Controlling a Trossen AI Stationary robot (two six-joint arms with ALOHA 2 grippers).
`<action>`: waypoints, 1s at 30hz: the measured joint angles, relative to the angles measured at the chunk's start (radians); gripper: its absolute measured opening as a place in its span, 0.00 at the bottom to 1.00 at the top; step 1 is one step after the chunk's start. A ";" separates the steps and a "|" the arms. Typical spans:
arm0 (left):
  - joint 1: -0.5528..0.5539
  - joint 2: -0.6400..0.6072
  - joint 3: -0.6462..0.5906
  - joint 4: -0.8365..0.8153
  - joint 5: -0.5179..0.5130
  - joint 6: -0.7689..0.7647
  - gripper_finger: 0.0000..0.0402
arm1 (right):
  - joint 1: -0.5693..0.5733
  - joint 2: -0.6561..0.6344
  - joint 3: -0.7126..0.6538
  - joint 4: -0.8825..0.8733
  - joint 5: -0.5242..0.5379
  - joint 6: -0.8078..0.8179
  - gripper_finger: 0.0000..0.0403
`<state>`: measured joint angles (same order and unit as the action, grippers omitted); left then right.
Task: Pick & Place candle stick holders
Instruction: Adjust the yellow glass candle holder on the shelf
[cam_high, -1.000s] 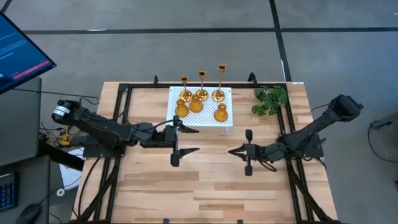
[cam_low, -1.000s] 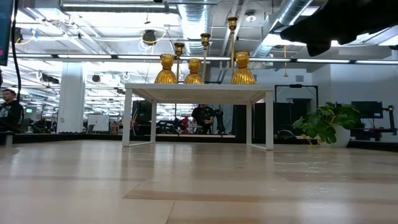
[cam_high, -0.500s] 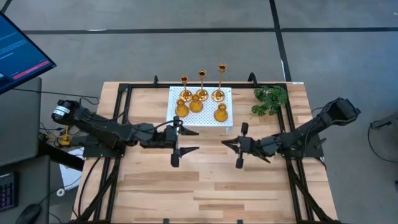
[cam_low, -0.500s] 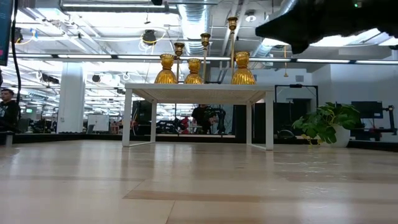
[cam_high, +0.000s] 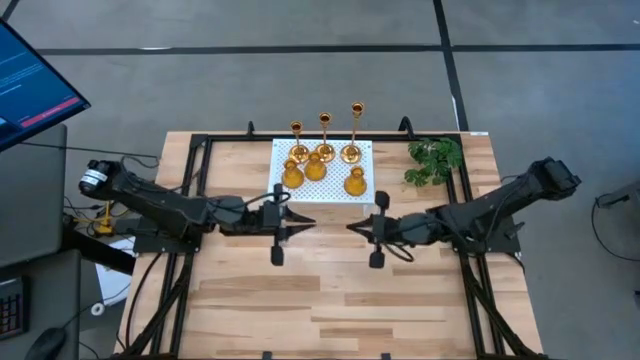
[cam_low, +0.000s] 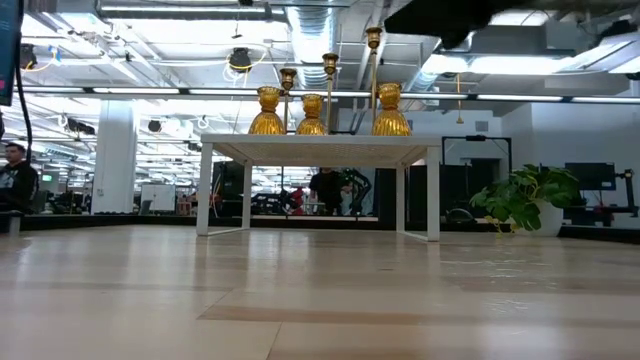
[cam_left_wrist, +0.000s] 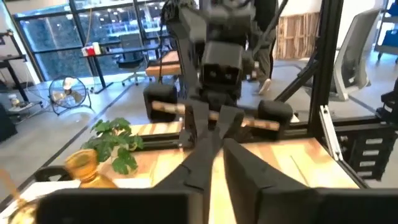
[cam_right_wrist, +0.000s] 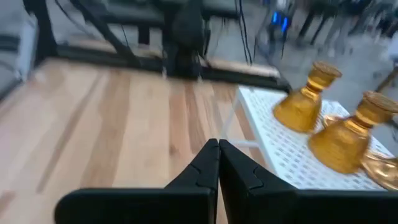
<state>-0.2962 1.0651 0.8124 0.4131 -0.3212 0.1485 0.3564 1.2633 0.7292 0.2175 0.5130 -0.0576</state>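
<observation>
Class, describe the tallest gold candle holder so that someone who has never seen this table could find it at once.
Start at the wooden table and find the small white stand at its far edge. Six gold candle holders stand on it, three thin-stemmed ones along the back. The tallest candle holder is the back one nearest the green plant, its stem longer than the other two.
</observation>
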 joint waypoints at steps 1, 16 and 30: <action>-0.001 -0.023 0.000 -0.030 0.000 0.001 0.08 | -0.015 0.000 0.050 -0.092 -0.008 0.005 0.00; -0.040 -0.354 -0.174 -0.190 0.000 -0.026 0.01 | -0.349 0.053 0.445 -0.506 -0.385 -0.005 0.00; -0.040 -0.523 -0.270 -0.332 -0.032 -0.023 0.01 | -0.476 0.419 0.840 -0.712 -0.429 -0.084 0.00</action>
<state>-0.3366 0.5419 0.5420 0.0814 -0.3536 0.1257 -0.1197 1.6826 1.5687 -0.4949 0.0837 -0.1413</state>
